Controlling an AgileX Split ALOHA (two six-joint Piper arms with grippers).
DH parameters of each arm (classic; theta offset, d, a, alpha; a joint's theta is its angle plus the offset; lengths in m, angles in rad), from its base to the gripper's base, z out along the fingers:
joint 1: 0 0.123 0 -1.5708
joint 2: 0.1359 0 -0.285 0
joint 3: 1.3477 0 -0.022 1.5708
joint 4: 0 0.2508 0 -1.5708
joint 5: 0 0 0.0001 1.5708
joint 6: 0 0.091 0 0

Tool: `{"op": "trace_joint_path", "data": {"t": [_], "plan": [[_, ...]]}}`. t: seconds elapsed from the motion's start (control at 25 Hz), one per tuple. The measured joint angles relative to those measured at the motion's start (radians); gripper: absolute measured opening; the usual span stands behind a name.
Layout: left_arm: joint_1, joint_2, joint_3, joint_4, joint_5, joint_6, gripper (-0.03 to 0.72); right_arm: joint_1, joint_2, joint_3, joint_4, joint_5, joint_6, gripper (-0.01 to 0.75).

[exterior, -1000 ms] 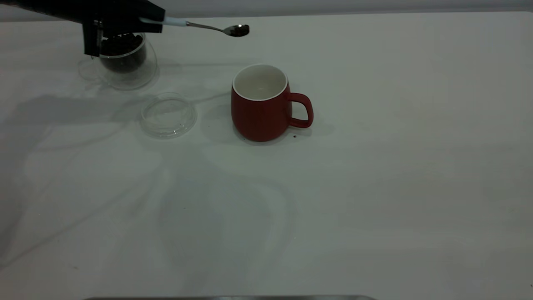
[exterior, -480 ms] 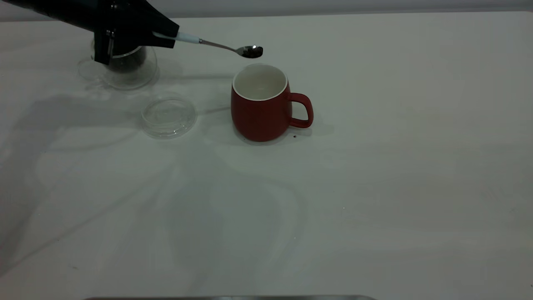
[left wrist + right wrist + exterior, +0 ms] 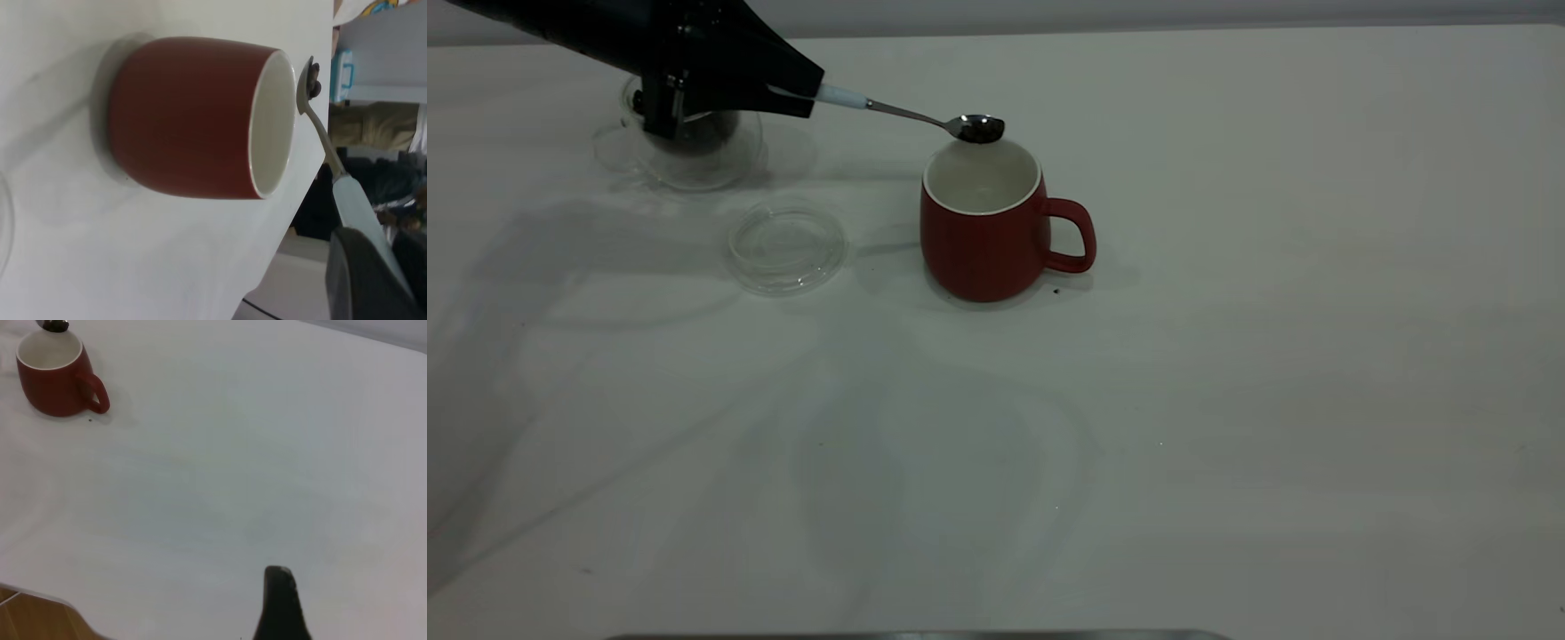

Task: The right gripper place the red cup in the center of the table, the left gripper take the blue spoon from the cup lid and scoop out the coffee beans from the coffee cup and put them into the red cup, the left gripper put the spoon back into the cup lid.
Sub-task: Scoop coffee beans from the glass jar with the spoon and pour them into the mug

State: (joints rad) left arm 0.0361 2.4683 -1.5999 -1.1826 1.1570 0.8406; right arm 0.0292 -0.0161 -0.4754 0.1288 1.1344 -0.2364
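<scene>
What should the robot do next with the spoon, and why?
Probably tip the blue spoon so the coffee beans drop in. The left tool holds it with its bowl just above the far rim of the red cup, whose white inside looks empty.

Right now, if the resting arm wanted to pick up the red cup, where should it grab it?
Probably the loop handle of the red cup. It sticks out toward the right arm's side, clear of the blue spoon that the left gripper holds over the far rim. The right gripper, parked well away, could close on it from that side.
</scene>
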Motion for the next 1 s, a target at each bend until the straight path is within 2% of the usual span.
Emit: {"op": "trace_joint_path", "data": {"t": [0.32, 0.56, 0.88, 1.0], "plan": [[-0.004, 0.0, 0.0, 0.075, 0.0, 0.103, 0.124, 0.0, 0.0, 0.0, 0.0, 0.0, 0.0, 0.573], [-0.004, 0.0, 0.0, 0.097, 0.0, 0.28, 0.124, 0.0, 0.0, 0.0, 0.0, 0.0, 0.0, 0.573], [-0.004, 0.0, 0.0, 0.003, 0.0, 0.598, 0.124, 0.0, 0.0, 0.0, 0.001, 0.0, 0.0, 0.573], [-0.004, 0.0, 0.0, -0.019, 0.0, 0.662, 0.124, 0.0, 0.0, 0.0, 0.001, 0.0, 0.0, 0.573]]}}
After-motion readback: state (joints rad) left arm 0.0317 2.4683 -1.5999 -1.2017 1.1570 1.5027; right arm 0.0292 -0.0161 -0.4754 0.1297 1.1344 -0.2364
